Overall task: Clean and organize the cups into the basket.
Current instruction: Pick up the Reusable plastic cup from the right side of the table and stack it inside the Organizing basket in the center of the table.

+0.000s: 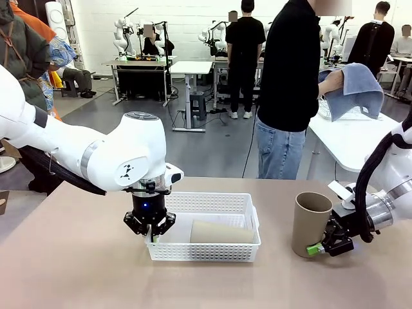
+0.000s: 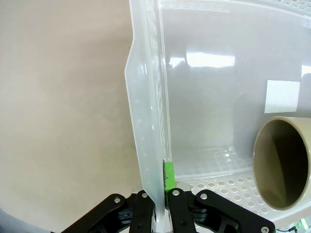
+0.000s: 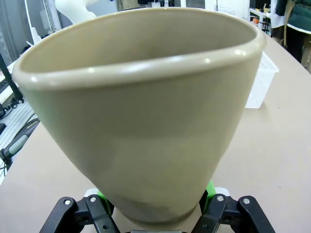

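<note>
Tan upright cup (image 1: pixel 311 222), standing right of the white lattice basket (image 1: pixel 212 252), is pinched at its base by the right tool (image 1: pixel 320 248); so low a hold could let it tip. The basket's near-left wall is clamped by the left tool (image 1: pixel 149 233).

You're in a robotics lab, a big open hall and no home or shop. Your tan table (image 1: pixel 64 257) has white robot arms (image 1: pixel 96 154) reaching in from both sides. Beyond it, white worktables (image 1: pixel 190 67) on metal legs stand in rows on a bare grey floor (image 1: pixel 206 148), and people (image 1: pixel 244 38) in street clothes stand working at them, one just across from you.
</note>
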You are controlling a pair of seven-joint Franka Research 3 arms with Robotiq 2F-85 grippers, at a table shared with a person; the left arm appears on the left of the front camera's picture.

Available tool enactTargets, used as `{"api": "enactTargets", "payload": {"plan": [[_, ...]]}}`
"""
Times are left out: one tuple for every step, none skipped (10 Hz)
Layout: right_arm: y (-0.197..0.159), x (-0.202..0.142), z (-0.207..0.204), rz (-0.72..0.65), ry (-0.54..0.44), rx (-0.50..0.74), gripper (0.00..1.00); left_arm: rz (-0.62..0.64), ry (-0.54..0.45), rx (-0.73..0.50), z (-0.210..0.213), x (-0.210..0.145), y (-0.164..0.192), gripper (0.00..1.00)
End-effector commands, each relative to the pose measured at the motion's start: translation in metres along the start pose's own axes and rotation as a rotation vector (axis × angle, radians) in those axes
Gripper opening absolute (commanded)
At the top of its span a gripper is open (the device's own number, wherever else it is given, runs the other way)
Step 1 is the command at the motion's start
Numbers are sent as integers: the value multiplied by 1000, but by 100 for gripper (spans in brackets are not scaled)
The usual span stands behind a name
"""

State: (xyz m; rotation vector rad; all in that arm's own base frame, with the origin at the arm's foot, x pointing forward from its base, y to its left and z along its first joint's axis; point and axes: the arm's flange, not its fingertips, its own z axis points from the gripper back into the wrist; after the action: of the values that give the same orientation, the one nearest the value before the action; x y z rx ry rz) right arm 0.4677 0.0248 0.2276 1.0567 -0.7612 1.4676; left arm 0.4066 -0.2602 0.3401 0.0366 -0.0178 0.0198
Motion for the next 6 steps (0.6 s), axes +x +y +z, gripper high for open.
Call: {"api": "enactTargets", "payload": {"plan": [[-1,-1,1,25,-14,10,0,-5,4,8,-3,-3,5,0],[-1,-2,1,27,-17,11,0,-5,4,8,-3,-3,5,0],[0,-1,1,27,-19,15,0,-5,4,8,-3,-3,5,0],[3,3,0,19,-29,2,19,-5,4,8,-3,-3,5,0],[14,22,-3,-34,-76,-53,70,-5,4,8,-3,-3,5,0],[34,55,-5,-36,-103,-51,70,-5,4,8,-3,-3,5,0]]}}
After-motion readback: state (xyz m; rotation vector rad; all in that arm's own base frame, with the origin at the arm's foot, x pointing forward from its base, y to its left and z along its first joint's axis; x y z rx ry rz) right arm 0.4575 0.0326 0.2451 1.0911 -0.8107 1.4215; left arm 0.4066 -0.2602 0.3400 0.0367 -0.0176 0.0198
